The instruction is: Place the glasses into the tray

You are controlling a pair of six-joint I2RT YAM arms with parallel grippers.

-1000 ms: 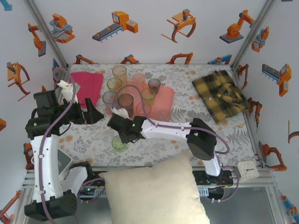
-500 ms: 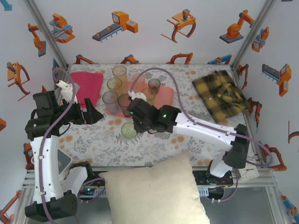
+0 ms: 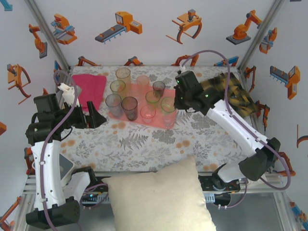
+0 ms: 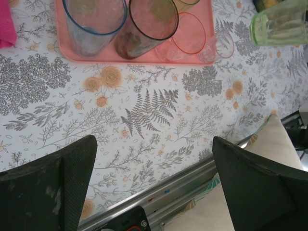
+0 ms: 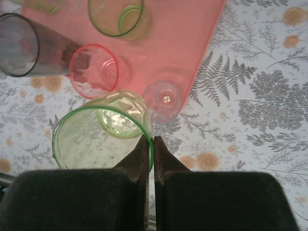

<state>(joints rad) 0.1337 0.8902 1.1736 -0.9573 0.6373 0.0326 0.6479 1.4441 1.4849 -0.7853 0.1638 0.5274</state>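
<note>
From above, the right gripper [image 3: 175,103], right of centre, pinches a green glass [image 3: 168,105] over the right end of the tray [image 3: 169,91]; the left gripper [image 3: 96,118] gapes wide at centre left. The left wrist view shows its jaws spread along the bottom edge, with the tray's rim across the top. In the right wrist view the jaws are clamped on the green glass's rim at lower left, and the tray fills the upper centre.

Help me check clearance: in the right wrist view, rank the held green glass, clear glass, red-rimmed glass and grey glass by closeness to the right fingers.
1. Green glass, pinched in the right fingers.
2. Clear glass, just ahead.
3. Red-rimmed glass, ahead-left.
4. Grey glass, far left.
</note>
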